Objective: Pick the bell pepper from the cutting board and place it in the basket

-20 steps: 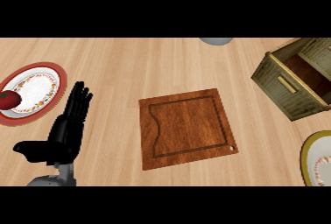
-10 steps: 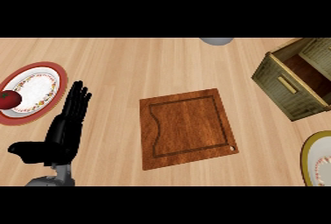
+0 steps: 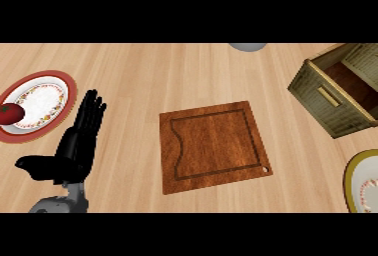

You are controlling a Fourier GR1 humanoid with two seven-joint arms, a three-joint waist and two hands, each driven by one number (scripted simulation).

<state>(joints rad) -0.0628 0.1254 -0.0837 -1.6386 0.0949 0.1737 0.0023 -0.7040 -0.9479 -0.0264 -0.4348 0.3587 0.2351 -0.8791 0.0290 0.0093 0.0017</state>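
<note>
Head view: shows left hand (image 3: 75, 149) at lower left, released, fingers straight, just beside red-rimmed plate (image 3: 46, 75). On that plate sits red round thing (image 3: 9, 114) with green top; cannot tell whether bell pepper. Cutting board (image 3: 214, 145) in middle, basket (image 3: 325, 100) upper right, apart. No sight of right hand.

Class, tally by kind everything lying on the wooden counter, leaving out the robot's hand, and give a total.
Round plates: 2 (red-rimmed plate at left, yellow-rimmed plate at right edge)
Brown wooden cutting board: 1
Olive woven basket: 1
Red round fruit or vegetable, on the red-rimmed plate: 1
Grey round thing, cut off at top edge: 1
Total: 6
</note>
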